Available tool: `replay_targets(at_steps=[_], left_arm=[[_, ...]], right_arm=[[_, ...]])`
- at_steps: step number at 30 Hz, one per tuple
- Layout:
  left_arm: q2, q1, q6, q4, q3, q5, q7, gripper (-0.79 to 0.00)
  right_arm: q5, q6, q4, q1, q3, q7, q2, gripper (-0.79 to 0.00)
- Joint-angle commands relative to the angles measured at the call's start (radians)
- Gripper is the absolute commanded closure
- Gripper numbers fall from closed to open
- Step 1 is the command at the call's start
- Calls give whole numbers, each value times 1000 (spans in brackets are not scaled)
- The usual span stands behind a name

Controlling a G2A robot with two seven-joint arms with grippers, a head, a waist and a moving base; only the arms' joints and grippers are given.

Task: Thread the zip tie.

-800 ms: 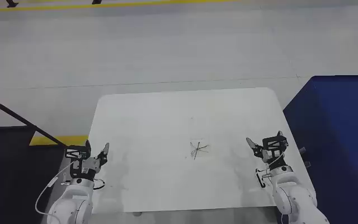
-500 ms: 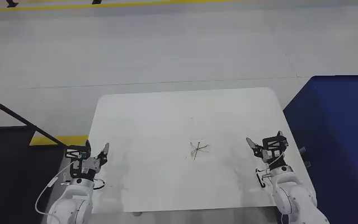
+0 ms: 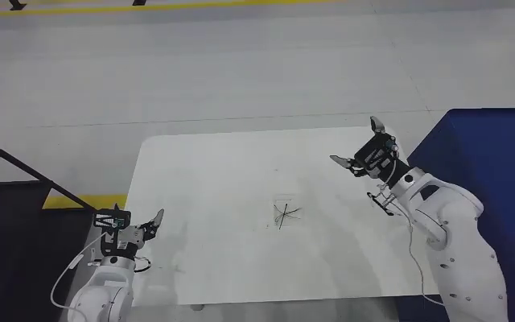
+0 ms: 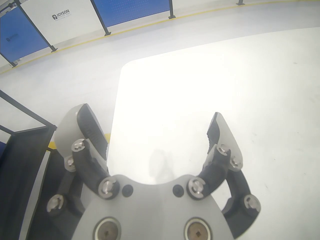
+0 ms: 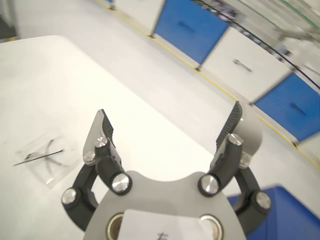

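Closest to me, my left gripper (image 3: 138, 217) sits at the near left edge of the table (image 3: 209, 177), its fingers spread wide with nothing between them. A little farther in, around the middle of the table, lie the zip ties (image 3: 283, 215): a few thin black strips crossed over one another on what looks like a clear sheet or bag, though I can't tell which. Neither arm touches them. Farther out, my right gripper (image 3: 355, 142) hangs over the table's right side, its fingers also wide apart and empty, well apart from the ties.

I judge this to be the very start, the approach before any pick-up. Next I'd bring the right gripper down to the pile and pinch a single tie free. With strips this thin, flat and overlapping, that calls for a low, careful close.
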Motion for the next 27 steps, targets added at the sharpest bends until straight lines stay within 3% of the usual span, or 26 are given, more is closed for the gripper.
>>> replay_targets(at_steps=[1,3,6,9,21,22,24,27], left_arm=[[0,0,0,0,0,0,0,-785],[0,0,0,0,0,0,0,-785],[0,0,0,0,0,0,0,-785],[0,0,0,0,0,0,0,-785],[0,0,0,0,0,0,0,-785],[0,0,0,0,0,0,0,-785],[0,0,0,0,0,0,0,-785],[0,0,0,0,0,0,0,-785]], right_arm=[[74,-191,85,115,-48,46,0,-785],[159,-270,166,216,-118,110,-1,-785],[308,-270,261,325,-232,208,2,-785],[439,-264,364,421,-249,294,7,-785],[450,-270,349,418,-259,275,8,-785],[461,-270,326,424,-283,235,13,-785],[425,-270,357,486,-396,264,32,-785],[443,-270,375,502,-420,266,34,-785]])
